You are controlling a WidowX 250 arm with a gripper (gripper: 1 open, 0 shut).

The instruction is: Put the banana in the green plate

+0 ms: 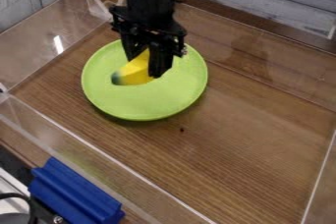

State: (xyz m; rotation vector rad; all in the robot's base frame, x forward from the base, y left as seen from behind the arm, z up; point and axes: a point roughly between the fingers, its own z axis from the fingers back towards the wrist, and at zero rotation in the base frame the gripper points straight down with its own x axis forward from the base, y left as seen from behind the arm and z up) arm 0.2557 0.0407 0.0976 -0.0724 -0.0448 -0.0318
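I've got the stubby curved yellow plastic banana (136, 69) pinched in my black gripper (140, 72), over the round lime-green plastic plate (145, 104); can't tell if they touch. Releasing too high could bounce or roll it toward the shallow rim.

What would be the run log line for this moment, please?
gripper: shut on banana | place: over green plate | release: not yet | blue box-like object: off to the side
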